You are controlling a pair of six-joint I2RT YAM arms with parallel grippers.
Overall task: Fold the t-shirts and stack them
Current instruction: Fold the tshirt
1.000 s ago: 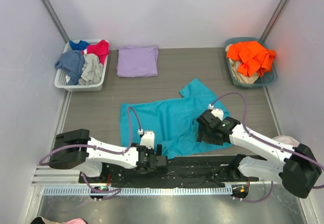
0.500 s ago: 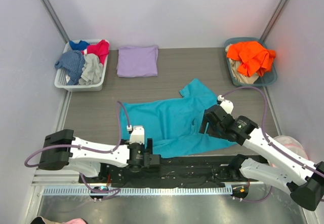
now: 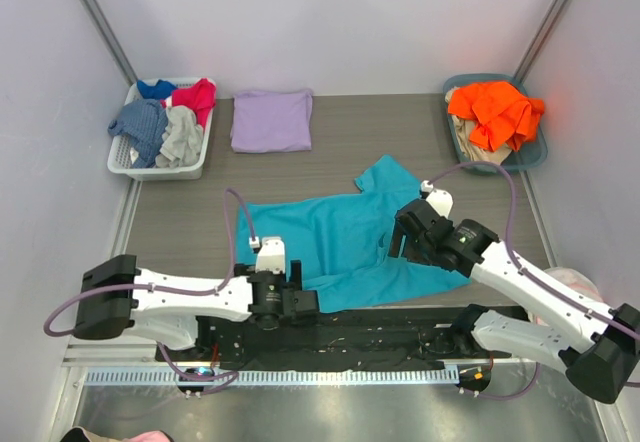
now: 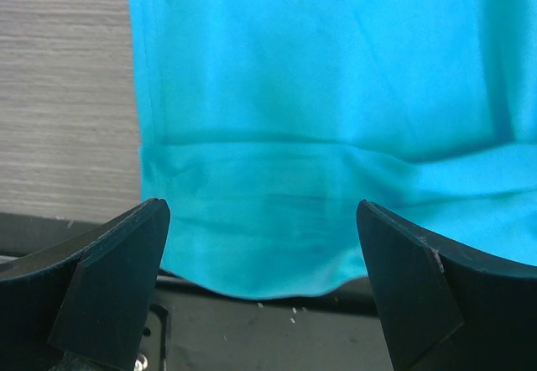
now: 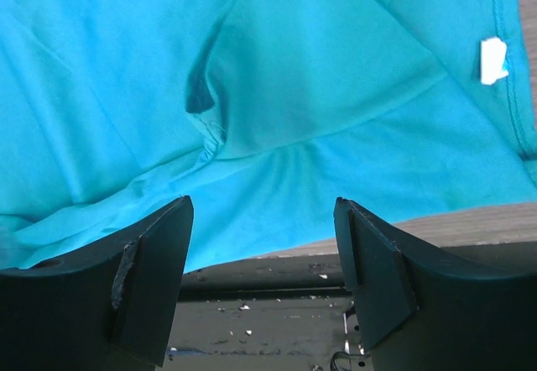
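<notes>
Teal t-shirt point(image 3: 335, 237) spread mid-table, long axis left-right: hem left, neck label point(image 5: 493, 60) right. Lavender t-shirt point(image 3: 271, 120) folded, far left. Left gripper point(image 4: 264, 220) low at near hem corner, right gripper point(image 5: 264, 211) above right part. Both jaws wide, empty.

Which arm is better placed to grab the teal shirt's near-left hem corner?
Left, probably: the left gripper hangs open right at the teal shirt's hem corner, while the right gripper is over the sleeve seam farther right.

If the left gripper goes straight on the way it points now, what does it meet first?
Probably the teal t-shirt: its near edge lies between the open fingers of the left gripper, though the depth is unclear.
</notes>
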